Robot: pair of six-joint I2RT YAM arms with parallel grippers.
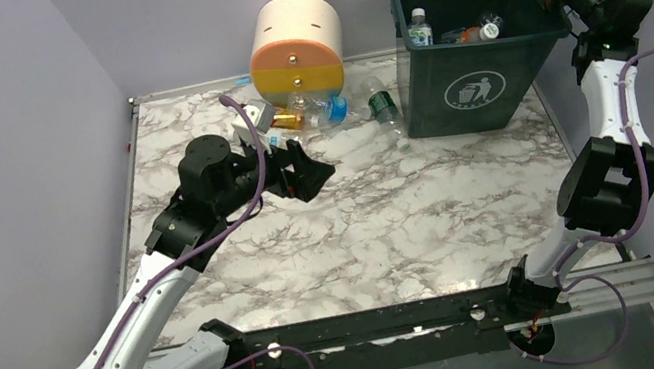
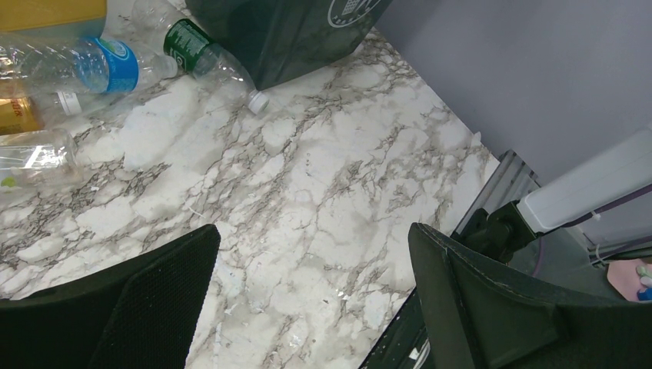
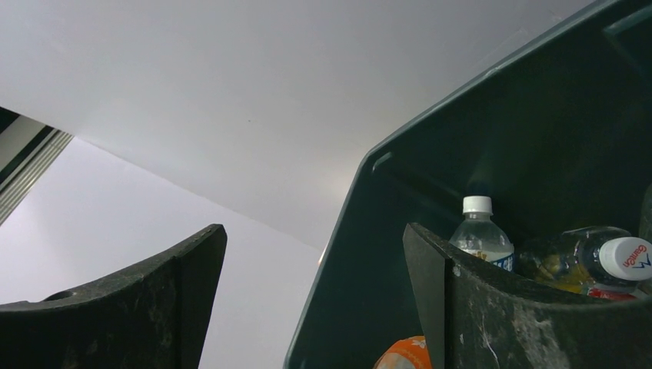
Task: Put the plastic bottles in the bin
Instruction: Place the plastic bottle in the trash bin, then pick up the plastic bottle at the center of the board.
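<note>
- Right wrist view: the right gripper point(image 3: 314, 231) is holding its two fingers well apart, with nothing between them. It is hanging at the right rim of the bin point(image 3: 538, 131), which is standing at the far right corner of the table point(image 1: 391, 224).
- Inside the bin, several plastic bottles point(image 1: 479, 31) are lying, and a white-capped bottle point(image 3: 478, 231) is standing upright among them.
- The left gripper point(image 1: 305, 170) is also spread wide and empty. It is hovering high over the left half of the table and pointing at the far edge.
- There the remaining bottles point(image 1: 320, 110) are lying in a heap just in front of the round drawer unit point(image 1: 293, 43). A green-labelled bottle point(image 2: 188, 46) is lying just beside the foot of the bin.
- Risk, as I am judging it: the bottles are round and light, so a finger touching one off-centre could roll it away.
- In the tight heap the fingers could take two bottles or push the drawer unit.
- The right arm is very near the rim, so a careless retreat could hook and shift the bin.
</note>
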